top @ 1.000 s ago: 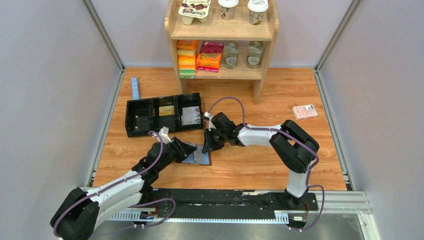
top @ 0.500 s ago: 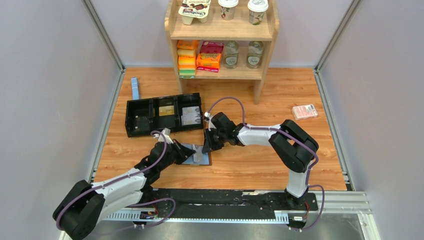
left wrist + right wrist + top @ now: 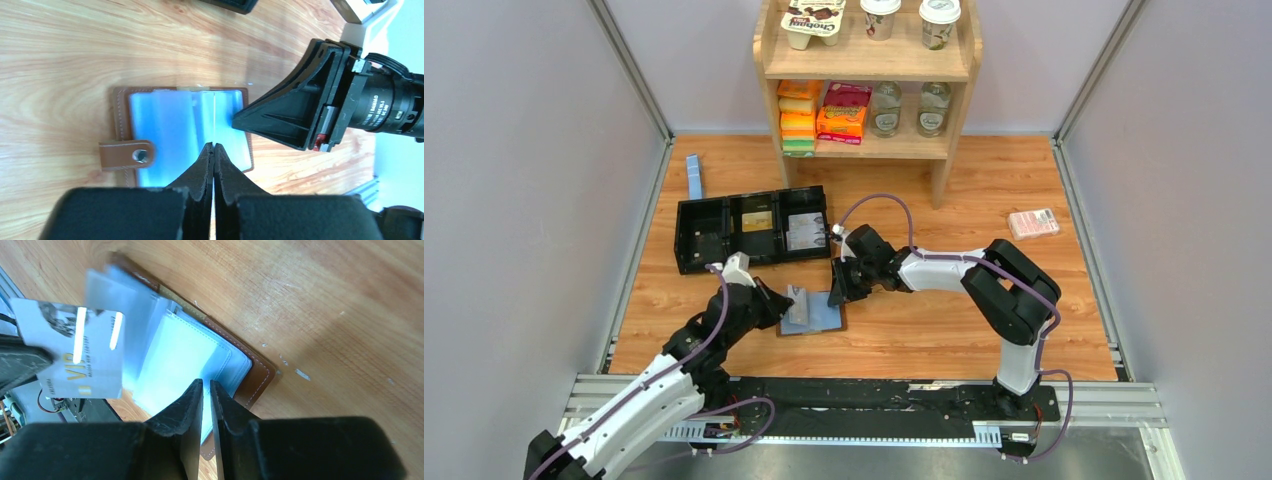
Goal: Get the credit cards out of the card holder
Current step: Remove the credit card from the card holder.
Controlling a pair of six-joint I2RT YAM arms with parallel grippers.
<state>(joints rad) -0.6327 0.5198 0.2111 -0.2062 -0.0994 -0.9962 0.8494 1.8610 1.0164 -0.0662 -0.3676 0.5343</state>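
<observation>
Centrally, low in the overhead view, the card holder is laid open on the wooden worktop, between the two arms. It is seen as a small bi-fold: brown leather with stitched edging around the outside, and pale grey-blue clear pockets inside that catch the light. A brown closing strap with a round snap juts from its lower left corner in the left wrist view.

One credit card is held over the left part of the holder. It is pale silvery grey, with gold lettering and two bright glare streaks on its face, and it is tilted up off the pockets. Whether its far edge touches a pocket cannot be told.

The left tool is pressed together on that card – in its own view the card is seen edge-on, as a thin white line running up from the fingertips. The right tool is set with its tips on the right half of the holder, near the brown edge. Only a slim gap is left between its fingers – whether anything is pinched there cannot be told.

A long black tray lies just above the holder in the overhead view.
</observation>
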